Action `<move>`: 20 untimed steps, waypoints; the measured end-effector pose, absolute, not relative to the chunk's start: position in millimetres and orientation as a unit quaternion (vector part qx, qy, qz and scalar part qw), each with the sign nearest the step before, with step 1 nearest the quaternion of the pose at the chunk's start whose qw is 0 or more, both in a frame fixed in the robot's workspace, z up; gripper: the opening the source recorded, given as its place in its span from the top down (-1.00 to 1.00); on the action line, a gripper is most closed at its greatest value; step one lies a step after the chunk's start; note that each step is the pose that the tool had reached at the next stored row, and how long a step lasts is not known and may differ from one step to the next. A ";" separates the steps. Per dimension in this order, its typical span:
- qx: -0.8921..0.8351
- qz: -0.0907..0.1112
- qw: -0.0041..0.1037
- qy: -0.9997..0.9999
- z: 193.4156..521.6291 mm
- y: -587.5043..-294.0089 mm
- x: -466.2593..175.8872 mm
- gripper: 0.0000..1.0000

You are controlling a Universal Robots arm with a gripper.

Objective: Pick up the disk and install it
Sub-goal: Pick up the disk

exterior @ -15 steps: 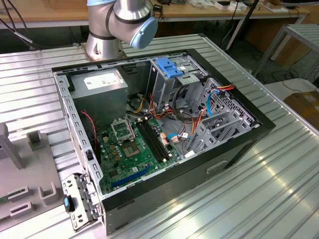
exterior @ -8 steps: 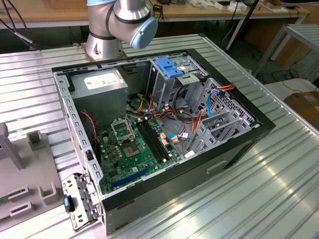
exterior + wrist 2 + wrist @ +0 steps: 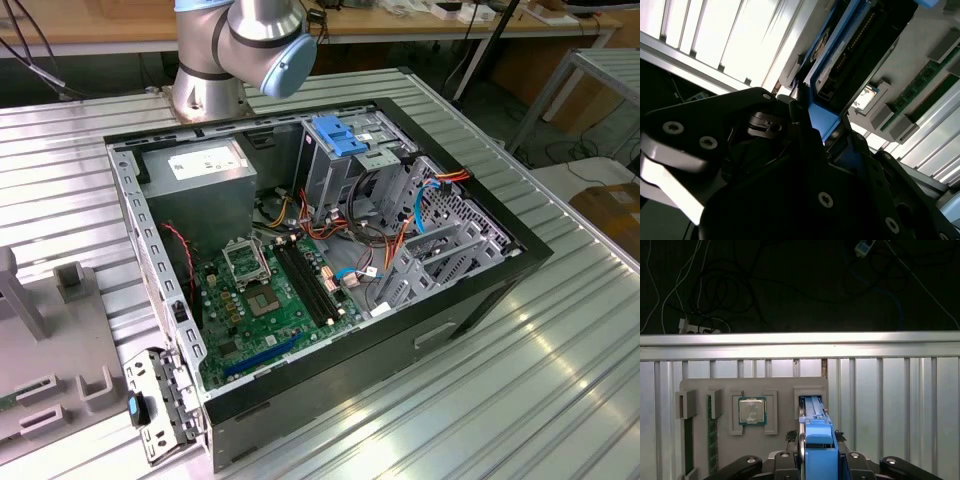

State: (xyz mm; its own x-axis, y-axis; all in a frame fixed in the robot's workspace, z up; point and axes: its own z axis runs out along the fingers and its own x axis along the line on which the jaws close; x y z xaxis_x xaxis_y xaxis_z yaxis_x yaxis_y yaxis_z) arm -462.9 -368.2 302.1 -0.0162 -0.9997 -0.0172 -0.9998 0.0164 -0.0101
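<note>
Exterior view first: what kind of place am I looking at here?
Probably a robotics lab for computer assembly: an open computer case lies on a ribbed metal table, a robot arm is mounted beside it, and a wooden desk with cables runs behind.

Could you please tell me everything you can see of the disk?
The disk is a flat slab framed in blue plastic, seen edge-on in the first wrist view, its far end lined up with a slot in the grey holder. The second wrist view shows its dark underside with a row of connector pins. The gripper is shut on its near end, a finger against each blue side. Whether the far end sits in the slot or above it, I cannot tell.
</note>
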 end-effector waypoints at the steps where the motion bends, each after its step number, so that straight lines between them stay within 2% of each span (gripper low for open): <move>1: -0.701 0.002 0.010 0.713 302.1 -368.2 -462.9 0.26; 20: -0.705 0.002 0.010 0.709 302.0 -368.2 -462.9 0.26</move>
State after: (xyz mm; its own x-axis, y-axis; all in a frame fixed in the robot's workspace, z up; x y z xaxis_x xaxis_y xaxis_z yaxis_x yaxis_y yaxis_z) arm -462.9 -368.2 302.0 -0.0054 -0.9998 -0.0173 -0.9999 0.0056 -0.0102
